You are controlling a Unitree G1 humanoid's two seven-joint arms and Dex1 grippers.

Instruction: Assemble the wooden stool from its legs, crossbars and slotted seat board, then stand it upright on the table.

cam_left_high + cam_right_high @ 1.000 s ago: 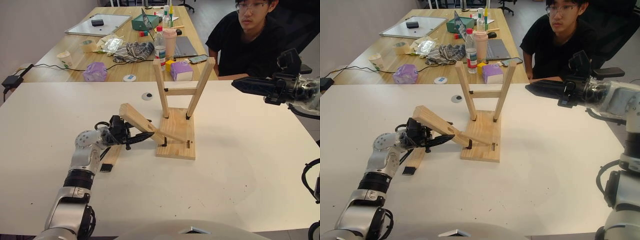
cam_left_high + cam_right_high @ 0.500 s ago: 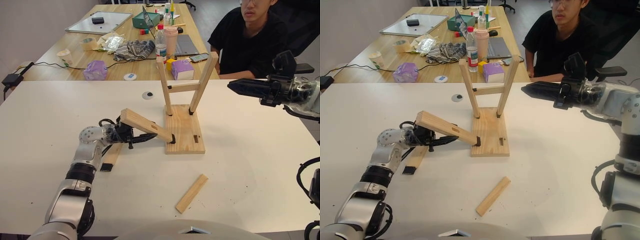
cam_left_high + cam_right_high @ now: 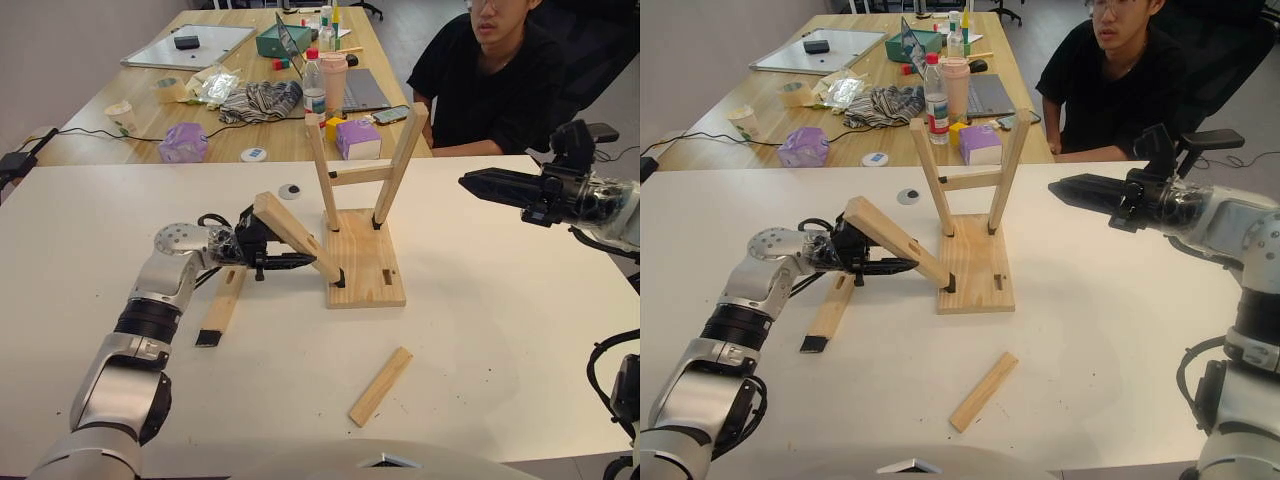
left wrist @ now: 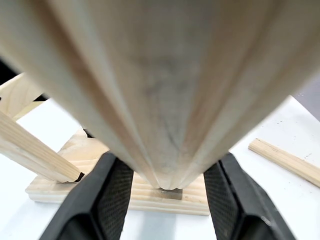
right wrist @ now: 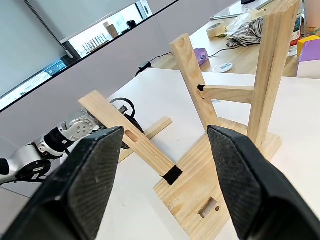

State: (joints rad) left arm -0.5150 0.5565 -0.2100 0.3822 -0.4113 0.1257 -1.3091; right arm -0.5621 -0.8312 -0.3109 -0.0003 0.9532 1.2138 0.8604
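The slotted seat board (image 3: 368,268) lies flat on the white table, with two legs (image 3: 401,165) standing in its far slots, joined by a crossbar (image 3: 358,174). My left gripper (image 3: 266,262) is shut on a third leg (image 3: 293,236), held tilted with its lower end at the board's near-left slot. In the left wrist view this leg (image 4: 160,85) sits between both fingers (image 4: 112,197). A fourth leg (image 3: 220,306) lies beside my left arm. A loose crossbar (image 3: 381,385) lies near the front edge. My right gripper (image 3: 483,185) hovers open, to the right of the stool.
A person in black sits behind the table at the far right. The wooden table behind carries a bottle (image 3: 314,87), boxes, cloth and a laptop. Open table surface lies right of the seat board (image 3: 500,300).
A thin crossbar that hung on the held leg one second ago now lies loose near the front edge. My left gripper has tilted the leg steeper. The right gripper barely moved.
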